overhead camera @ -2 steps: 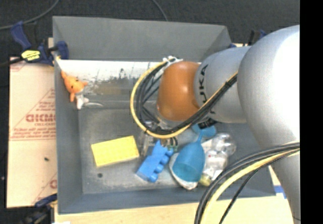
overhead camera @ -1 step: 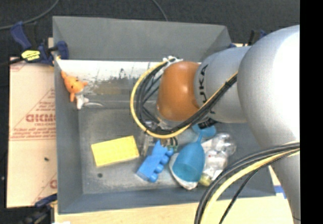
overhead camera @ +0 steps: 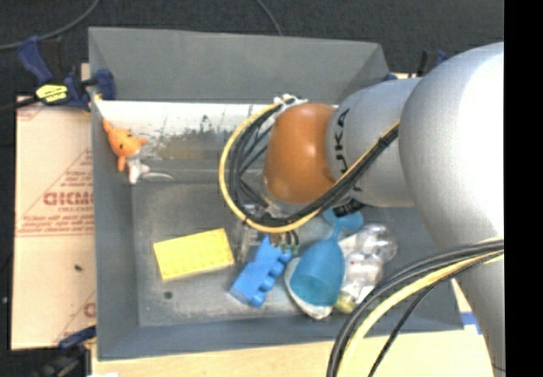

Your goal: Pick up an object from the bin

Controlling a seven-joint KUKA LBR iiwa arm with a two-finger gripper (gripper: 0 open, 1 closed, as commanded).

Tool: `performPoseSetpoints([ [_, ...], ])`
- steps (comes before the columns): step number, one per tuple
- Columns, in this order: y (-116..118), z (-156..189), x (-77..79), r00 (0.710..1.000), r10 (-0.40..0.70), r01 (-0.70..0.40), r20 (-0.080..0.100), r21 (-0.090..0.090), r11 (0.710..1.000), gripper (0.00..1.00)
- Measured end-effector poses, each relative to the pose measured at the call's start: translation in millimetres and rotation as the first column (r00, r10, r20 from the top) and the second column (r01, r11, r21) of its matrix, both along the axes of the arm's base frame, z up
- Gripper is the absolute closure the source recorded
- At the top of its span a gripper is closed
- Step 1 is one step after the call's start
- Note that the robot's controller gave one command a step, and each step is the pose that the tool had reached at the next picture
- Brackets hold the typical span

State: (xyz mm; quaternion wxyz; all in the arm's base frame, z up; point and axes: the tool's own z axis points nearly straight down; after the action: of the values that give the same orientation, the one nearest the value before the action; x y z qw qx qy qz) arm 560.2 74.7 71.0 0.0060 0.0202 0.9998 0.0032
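My gripper (overhead camera: 255,233) hangs low in the middle of the bin, mostly hidden under the arm's wrist. Just below it lies a blue toy brick (overhead camera: 259,272) with studs, set at a slant; its upper end sits right under the gripper. A flat yellow rectangular block (overhead camera: 193,253) lies to the gripper's left, with its right edge close by. To the right of the brick, a light blue cup (overhead camera: 320,273) lies on its side.
A crumpled clear plastic piece (overhead camera: 366,254) sits by the cup at the bin's right. A small orange toy (overhead camera: 124,144) rests in the far left corner. The arm covers the bin's right and back.
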Motion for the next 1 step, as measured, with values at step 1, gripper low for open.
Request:
performPoseSetpoints([
  [1, 0.0, 0.0, 0.0, 1.0, 0.0, 0.0, 0.0, 0.0, 1.0, 1.0],
])
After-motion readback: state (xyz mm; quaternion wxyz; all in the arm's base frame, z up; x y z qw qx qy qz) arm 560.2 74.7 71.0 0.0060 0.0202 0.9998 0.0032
